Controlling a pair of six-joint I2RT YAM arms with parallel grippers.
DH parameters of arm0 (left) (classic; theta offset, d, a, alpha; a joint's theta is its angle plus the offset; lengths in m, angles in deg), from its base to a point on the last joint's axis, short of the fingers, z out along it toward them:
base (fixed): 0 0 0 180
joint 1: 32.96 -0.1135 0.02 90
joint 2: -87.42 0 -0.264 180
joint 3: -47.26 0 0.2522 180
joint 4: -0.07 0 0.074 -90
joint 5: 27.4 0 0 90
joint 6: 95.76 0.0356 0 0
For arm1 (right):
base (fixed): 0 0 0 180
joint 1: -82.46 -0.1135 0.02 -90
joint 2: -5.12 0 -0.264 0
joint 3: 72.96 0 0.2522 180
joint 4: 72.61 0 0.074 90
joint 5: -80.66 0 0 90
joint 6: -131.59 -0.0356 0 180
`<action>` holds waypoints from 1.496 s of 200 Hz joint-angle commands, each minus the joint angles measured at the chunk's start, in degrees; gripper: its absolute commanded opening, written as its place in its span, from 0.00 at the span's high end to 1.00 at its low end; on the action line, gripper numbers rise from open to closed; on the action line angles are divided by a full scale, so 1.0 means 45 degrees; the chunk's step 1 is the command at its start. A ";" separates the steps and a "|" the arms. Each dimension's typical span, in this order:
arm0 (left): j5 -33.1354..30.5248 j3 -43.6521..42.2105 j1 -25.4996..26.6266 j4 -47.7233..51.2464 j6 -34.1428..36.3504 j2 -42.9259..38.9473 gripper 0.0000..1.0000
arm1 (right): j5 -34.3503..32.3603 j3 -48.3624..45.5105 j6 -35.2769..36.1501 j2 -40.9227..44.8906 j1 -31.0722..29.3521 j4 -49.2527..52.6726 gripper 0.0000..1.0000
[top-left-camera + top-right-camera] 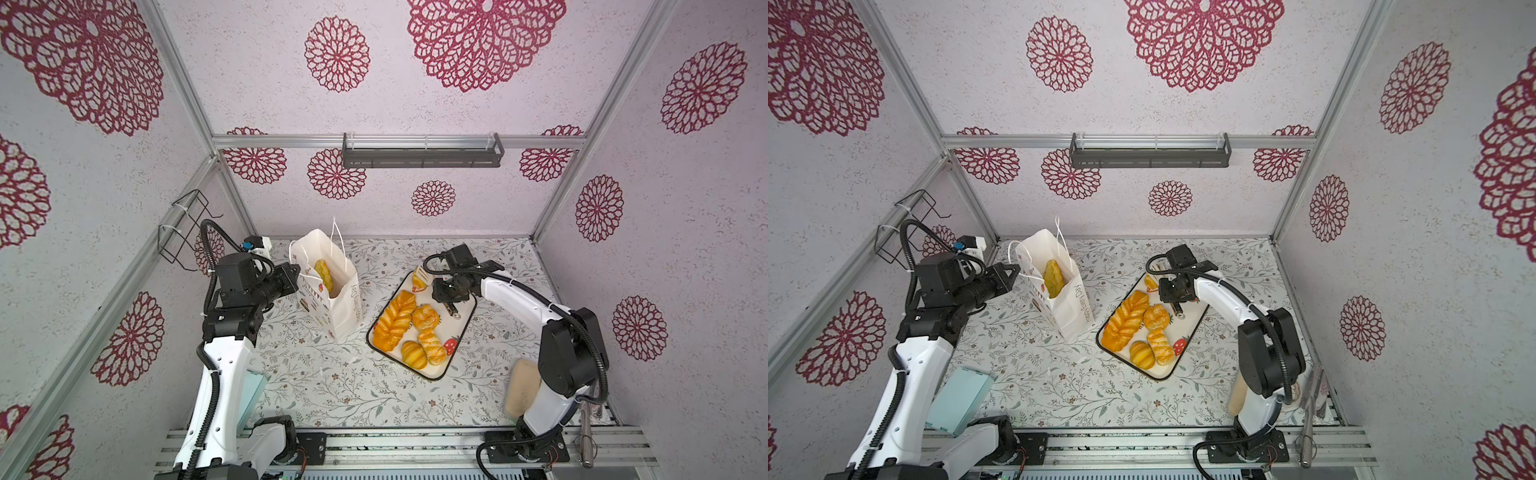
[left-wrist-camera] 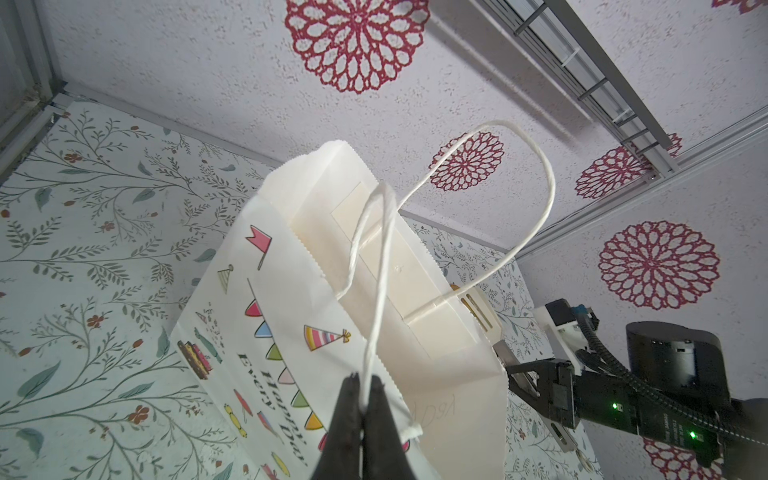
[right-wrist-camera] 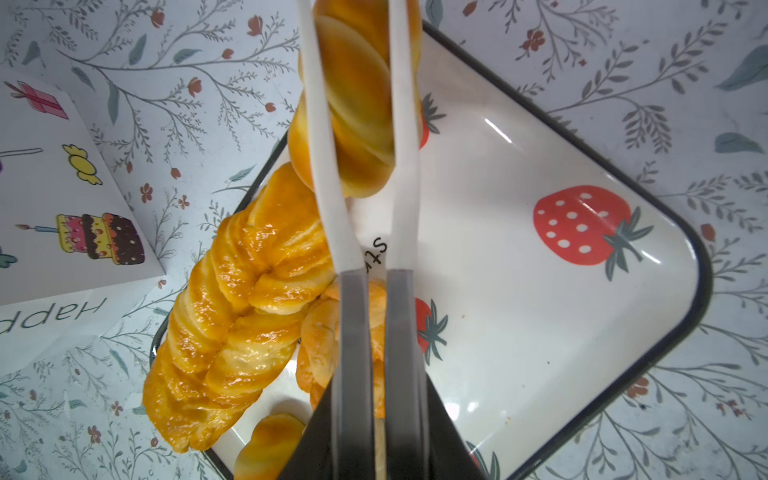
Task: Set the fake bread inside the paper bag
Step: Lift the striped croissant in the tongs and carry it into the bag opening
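Bread [image 1: 392, 322] looks light, squashy, slick; right hand [image 3: 351, 50] pinches a twist [image 3: 361, 137] mid-body, left hand [image 2: 365, 399] clamps a bag [image 2: 291, 332] cord [image 2: 376, 291].

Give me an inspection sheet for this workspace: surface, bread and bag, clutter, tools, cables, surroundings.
Surface: floral table cover; no spills seen.
Job's things: paper bag upright, one bread piece inside; braided loaf and three smaller pieces on the strawberry tray.
Clutter: beige block, teal box and metal rod near the front edge.
Grippers: left tool shut on the bag's handle cord; right tool shut on a twisted bread piece.
Cables: black conduit on each arm; no snag seen.
Surroundings: medallion-print walls, wire rack, dark shelf.
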 commanded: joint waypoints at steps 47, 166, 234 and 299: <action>0.0271 -0.0089 -0.0125 -0.0345 -0.0107 0.0110 1.00 | -0.0052 0.0475 -0.0333 0.1927 -0.0072 0.0092 0.75; 0.0328 -0.0109 -0.0116 -0.0394 -0.0178 0.0095 1.00 | -0.0450 0.3368 0.0573 0.2844 -0.2591 0.0973 0.75; 0.0411 -0.0089 -0.0126 -0.0459 -0.0231 0.0165 1.00 | -0.0136 0.4207 0.0900 0.3090 -0.3585 0.0521 0.75; 0.0310 -0.0107 -0.0149 -0.0404 -0.0221 0.0096 1.00 | 0.0446 0.4556 0.1594 0.3218 -0.4713 -0.0168 0.74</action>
